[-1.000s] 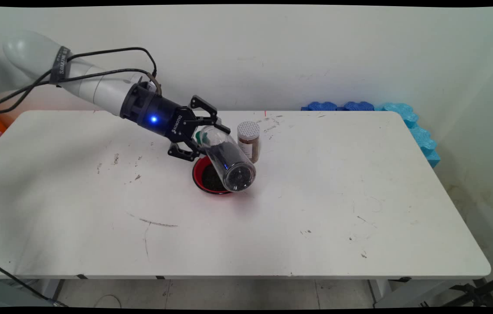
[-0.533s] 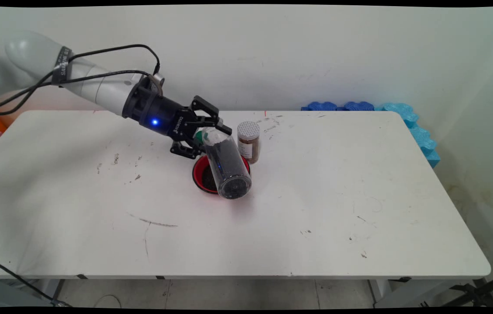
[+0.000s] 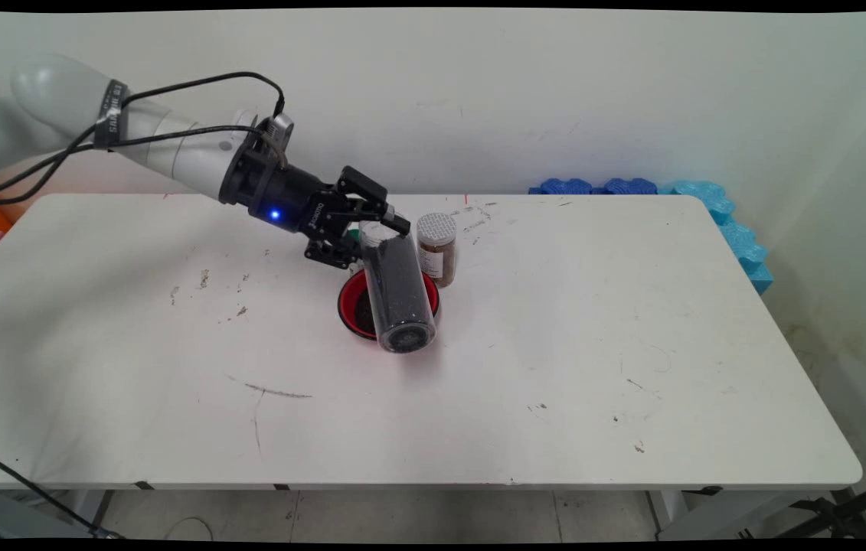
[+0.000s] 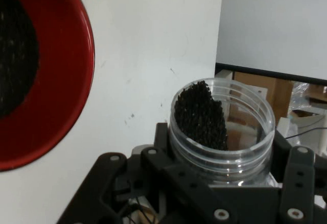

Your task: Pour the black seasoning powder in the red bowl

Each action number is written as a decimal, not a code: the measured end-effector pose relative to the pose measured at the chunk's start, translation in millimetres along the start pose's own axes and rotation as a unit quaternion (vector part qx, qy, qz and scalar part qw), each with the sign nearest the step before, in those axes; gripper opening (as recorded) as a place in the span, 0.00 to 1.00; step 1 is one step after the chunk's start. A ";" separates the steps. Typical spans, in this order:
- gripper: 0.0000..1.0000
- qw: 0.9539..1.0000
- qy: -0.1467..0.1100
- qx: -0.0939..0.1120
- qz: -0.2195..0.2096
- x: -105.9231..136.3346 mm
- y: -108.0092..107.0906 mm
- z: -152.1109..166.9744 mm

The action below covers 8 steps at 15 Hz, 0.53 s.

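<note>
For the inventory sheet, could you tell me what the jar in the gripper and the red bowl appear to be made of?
Jar: clear, glossy plastic by the look, since the dark grains show through its wall and the threaded rim looks moulded.
Red bowl: smooth and fairly shiny, probably plastic, though glazed ceramic cannot be ruled out.

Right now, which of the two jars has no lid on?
The clear jar of black grains in the gripper, held over the red bowl; its mouth is open. The brown spice jar behind keeps its white perforated cap.
</note>
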 end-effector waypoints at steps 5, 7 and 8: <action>0.00 0.997 0.017 0.002 0.070 -0.6 10.4 -5.0; 0.00 0.994 0.023 0.004 0.106 -0.1 15.4 -7.5; 0.00 0.992 0.026 0.004 0.125 0.2 18.6 -8.7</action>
